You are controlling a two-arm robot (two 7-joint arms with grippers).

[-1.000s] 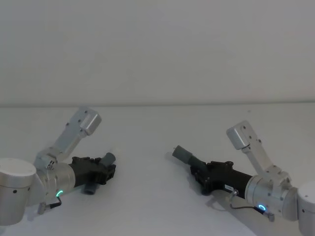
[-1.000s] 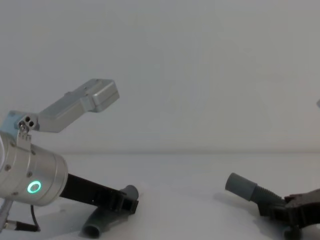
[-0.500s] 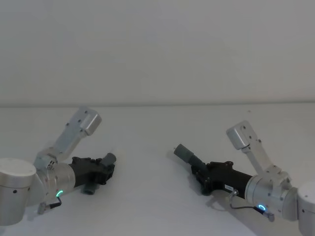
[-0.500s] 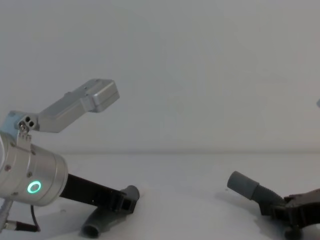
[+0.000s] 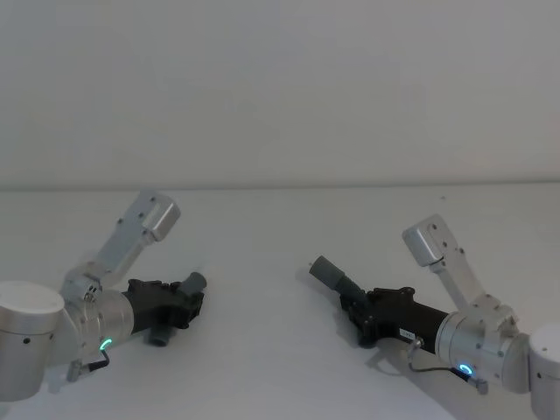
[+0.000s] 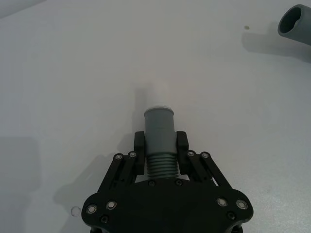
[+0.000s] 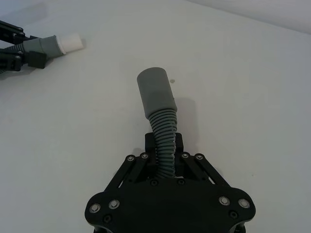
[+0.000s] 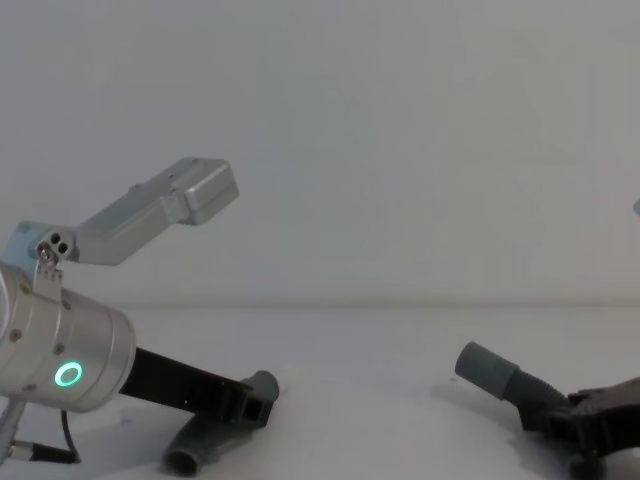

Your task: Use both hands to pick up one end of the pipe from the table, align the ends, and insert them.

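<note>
Looked like a robotics lab bench: plain matte white flat table point(image 5: 262, 367) backed by a pale grey wall point(image 5: 280, 87), with a silver-grey metal left arm point(image 5: 131, 232) and right arm point(image 5: 455, 273) over it, a glowing green ring point(image 8: 68, 375) on the left one.

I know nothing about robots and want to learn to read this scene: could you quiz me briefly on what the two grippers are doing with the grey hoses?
1. True or false: the left gripper is shut on the pale-tipped hose piece near its cuff.
2. The right gripper grips the wide-cuffed hose piece by: A the cuff; B the ribbed body; C the open end.
3. Fill in: the two hose pieces are ___ (joined/apart).
Key: 1 true; 2 B; 3 apart.
</note>
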